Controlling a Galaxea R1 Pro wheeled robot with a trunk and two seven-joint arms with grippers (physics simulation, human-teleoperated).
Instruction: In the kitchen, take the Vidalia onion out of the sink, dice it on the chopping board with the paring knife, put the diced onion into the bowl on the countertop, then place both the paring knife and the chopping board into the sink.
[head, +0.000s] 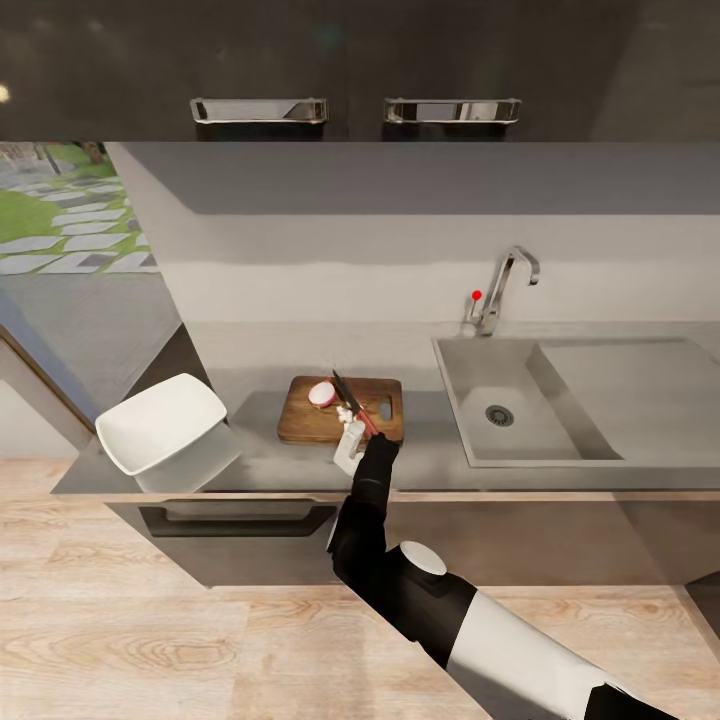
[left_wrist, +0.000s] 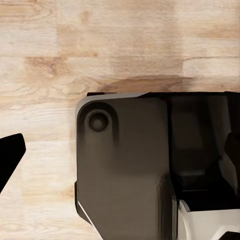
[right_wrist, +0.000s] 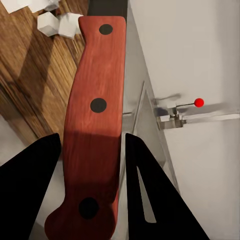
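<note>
Vidalia onion (head: 322, 394): on chopping board (head: 310, 420), centre frame, beside paring knife (head: 349, 396). Right tool (head: 350, 418) clamped on knife handle. Left tool's state: cannot tell.

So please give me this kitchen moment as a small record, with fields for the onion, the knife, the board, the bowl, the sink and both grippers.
onion: Vidalia onion on the chopping board, far-left part; white cubes lie by the blade
knife: paring knife, held over the board, blade beside the onion
bowl: white bowl on the countertop, left of the board, no onion in it
sink: sink right of the board, nothing in the basin
right gripper: right gripper shut on the knife handle
left gripper: cannot tell
</note>
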